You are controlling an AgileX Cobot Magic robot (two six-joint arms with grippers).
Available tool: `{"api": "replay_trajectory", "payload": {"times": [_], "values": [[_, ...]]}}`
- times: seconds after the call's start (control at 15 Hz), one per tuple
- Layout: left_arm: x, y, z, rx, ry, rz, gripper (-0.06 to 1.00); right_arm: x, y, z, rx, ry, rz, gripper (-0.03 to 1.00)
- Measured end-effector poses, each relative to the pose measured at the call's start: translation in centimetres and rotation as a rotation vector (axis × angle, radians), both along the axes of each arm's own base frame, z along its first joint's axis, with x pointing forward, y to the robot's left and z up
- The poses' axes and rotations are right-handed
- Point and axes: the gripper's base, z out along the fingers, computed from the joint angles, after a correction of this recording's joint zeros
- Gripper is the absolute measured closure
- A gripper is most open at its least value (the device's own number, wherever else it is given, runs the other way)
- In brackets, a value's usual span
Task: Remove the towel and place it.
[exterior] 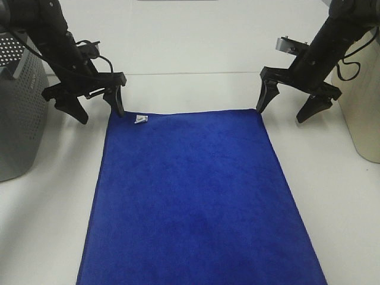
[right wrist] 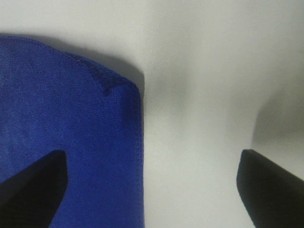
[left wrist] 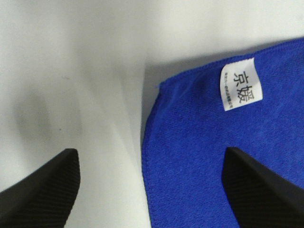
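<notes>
White bench (exterior: pixel 190 53) is filling the scene and carrying the towel (exterior: pixel 190 196), which is lying flat and spread out in the middle, its long sides running from the far arms toward the near edge of the exterior view. A small white tag (exterior: pixel 140 119) is sitting at the towel's far left corner.

The left pincer (exterior: pixel 101 114) is hanging wide apart over that corner. In its wrist view one finger (left wrist: pixel 261 190) is showing above the blue cloth near the tag and the other above bare bench, gripping nothing. The right pincer (exterior: pixel 282 114) is spreading even wider at the far right corner, one finger (right wrist: pixel 33 190) hovering over the hem and the other over bare bench. No fingertip is touching the cloth.

A grey perforated bin (exterior: pixel 18 107) is standing at the left edge, and a pale beige container (exterior: pixel 362 119) is standing at the right edge.
</notes>
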Motion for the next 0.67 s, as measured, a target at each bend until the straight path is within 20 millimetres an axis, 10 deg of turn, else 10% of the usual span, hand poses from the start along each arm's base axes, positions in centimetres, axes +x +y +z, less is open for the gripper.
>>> {"api": "replay_trajectory", "payload": {"times": [0.67], "values": [[1.2, 0.9, -2.7, -0.109, -0.037, 0.019, 0.19, 0.7, 0.5, -2.6, 0.051, -0.013, 0.035, 0.04]]}}
